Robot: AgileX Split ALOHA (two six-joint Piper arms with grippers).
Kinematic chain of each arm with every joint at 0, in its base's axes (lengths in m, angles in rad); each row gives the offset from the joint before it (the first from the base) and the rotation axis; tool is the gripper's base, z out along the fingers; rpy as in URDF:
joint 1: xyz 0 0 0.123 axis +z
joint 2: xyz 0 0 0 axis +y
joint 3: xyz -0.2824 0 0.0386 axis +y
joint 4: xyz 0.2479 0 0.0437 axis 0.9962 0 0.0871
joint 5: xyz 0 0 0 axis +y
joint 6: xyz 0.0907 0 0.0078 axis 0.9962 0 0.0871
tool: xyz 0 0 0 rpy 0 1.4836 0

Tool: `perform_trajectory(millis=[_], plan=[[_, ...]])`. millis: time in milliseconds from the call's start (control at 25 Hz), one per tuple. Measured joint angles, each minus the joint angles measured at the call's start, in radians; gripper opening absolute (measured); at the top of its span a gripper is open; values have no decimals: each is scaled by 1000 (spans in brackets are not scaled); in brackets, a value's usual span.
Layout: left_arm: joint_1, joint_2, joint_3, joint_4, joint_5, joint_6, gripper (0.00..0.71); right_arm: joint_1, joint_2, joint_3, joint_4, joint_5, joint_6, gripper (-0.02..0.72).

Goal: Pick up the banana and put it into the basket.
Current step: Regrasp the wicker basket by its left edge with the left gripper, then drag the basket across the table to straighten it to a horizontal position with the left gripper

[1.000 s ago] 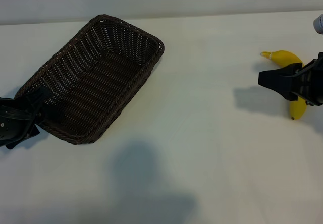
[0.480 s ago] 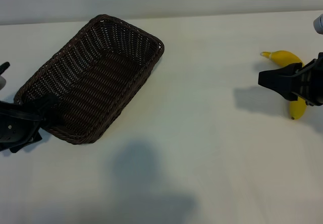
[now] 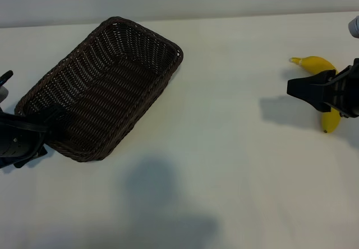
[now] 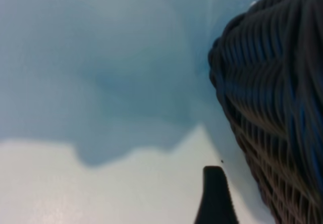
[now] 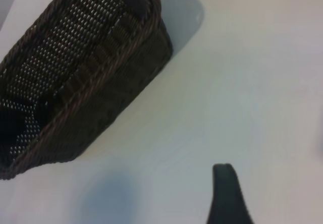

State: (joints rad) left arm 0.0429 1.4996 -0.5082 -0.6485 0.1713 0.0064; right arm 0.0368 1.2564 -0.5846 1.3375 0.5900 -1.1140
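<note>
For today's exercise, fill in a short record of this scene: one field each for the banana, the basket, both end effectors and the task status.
banana: lying on the table at the right, partly hidden by the right arm
basket: at the left, nothing inside
left end effector: at the basket's near corner
right end effector: over the banana, not holding it
status: banana not yet picked up

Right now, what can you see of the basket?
The basket is dark-brown woven wicker, rectangular with rounded corners, a braided rim and low sloping sides. It is empty and sits upright on the white table, set diagonally at the exterior view's left. The left tool is at its near corner; whether it touches is unclear.
</note>
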Motion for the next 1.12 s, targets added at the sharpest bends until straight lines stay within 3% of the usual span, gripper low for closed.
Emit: perform_trajectory(millis=[160,560,920,1120], plan=[[0,18,-6,-6,-23,-6,436,0,0,0,0,0,0,457],[-1,21,-7,-26,-71,-6,160,0,0,0,0,0,0,457],[-2,23,-9,-26,-75,21,160,0,0,0,0,0,0,457],[-2,28,-91,-10,6,106,159,0,0,0,0,0,0,457]])
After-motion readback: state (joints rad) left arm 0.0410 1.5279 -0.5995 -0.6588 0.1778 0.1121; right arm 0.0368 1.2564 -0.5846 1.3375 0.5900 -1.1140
